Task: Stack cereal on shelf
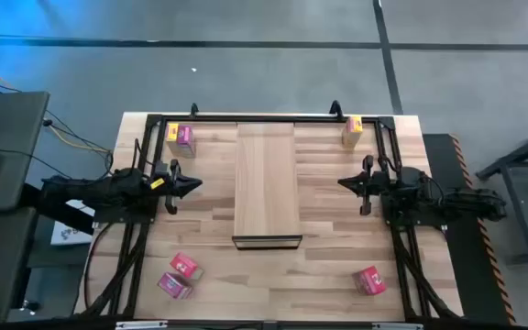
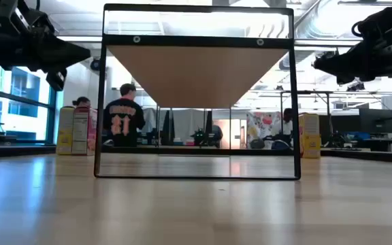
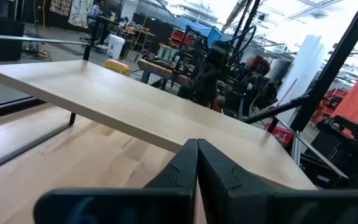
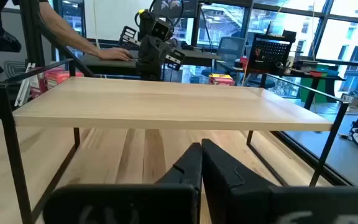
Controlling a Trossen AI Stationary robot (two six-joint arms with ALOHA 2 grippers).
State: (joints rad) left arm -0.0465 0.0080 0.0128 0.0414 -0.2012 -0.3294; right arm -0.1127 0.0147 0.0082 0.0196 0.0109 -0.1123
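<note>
Butcher-block table [image 1: 337, 183], pale shelf [image 1: 266, 179] centered, workshop behind

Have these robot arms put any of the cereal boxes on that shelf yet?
Nothing is done yet: the shelf top is bare. Nothing is in hand either; the left gripper and right gripper are shut and empty, one on each side of the shelf. All the cereal boxes remain on the table, such as the pink box and the yellow box.

high: overhead | low: tabletop-level | wrists: face shelf [image 1: 266, 179] from opposite sides
</note>
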